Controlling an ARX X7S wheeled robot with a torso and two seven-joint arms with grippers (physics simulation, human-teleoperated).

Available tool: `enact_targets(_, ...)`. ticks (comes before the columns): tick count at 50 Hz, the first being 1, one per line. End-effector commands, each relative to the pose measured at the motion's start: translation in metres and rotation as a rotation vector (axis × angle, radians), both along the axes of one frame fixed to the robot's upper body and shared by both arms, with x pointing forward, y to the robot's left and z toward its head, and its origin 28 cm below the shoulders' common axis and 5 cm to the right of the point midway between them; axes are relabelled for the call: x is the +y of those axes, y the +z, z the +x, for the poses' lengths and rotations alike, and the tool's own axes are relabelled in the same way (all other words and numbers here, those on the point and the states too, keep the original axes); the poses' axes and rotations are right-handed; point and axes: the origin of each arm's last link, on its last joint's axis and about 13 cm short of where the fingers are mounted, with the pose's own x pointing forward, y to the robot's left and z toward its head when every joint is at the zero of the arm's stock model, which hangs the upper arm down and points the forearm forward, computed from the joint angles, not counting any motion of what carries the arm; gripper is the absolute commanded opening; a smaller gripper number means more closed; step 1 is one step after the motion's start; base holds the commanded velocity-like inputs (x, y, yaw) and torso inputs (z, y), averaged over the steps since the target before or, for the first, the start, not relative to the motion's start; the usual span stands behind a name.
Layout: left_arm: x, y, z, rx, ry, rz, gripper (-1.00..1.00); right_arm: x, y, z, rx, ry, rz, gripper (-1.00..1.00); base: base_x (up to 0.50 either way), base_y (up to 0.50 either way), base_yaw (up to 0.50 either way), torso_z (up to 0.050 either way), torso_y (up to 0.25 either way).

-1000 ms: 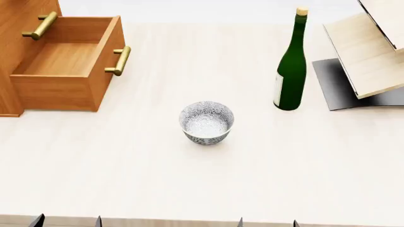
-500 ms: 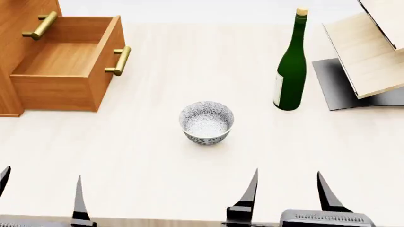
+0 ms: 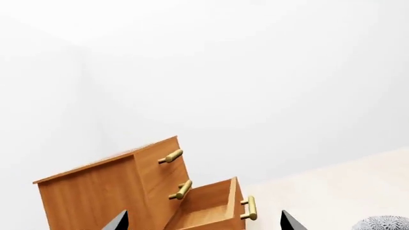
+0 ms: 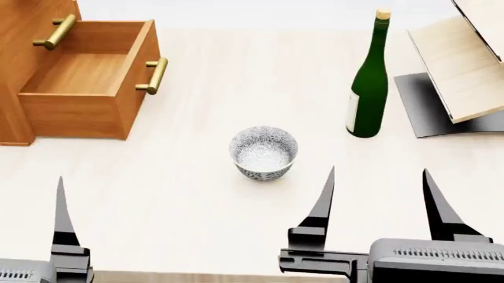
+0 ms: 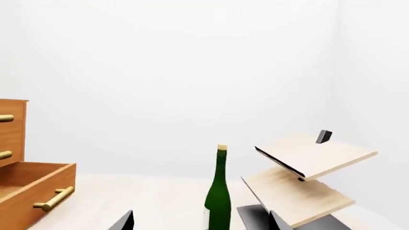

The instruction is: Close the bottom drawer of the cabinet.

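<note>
Right end effector (image 4: 376, 197): spread wide, empty, at 5 o'clock. Left end effector (image 4: 32, 206): splayed, empty, at 7 o'clock. Bottom drawer (image 4: 87, 76): pulled out from cabinet (image 4: 16, 65), 10 o'clock on desk (image 4: 236, 76).

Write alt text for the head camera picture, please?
An open bottom drawer juts from an orange-brown cabinet at upper left; a patterned bowl sits mid-table, a green bottle beyond. Two open end effectors, left and right, hover nearest the camera.
</note>
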Motion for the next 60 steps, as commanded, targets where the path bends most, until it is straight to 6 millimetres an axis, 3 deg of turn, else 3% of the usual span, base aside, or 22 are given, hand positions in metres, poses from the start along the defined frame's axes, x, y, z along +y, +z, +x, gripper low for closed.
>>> enact_targets(1,0.0022,0.0046,-0.0033,-0.019,0.016,0.006,1.00,0.0014,0.0007,-0.0030,-0.004,0.016,-0.011,1.00,0.00,0.50,0.00,0.000,0.000)
enact_targets(60,0.0027,0.0001,0.0000,-0.012,0.033,0.037,1.00,-0.0030,-0.0081,-0.0031,0.012,-0.007,0.003,1.00,0.00,0.50,0.00,0.000,0.000)
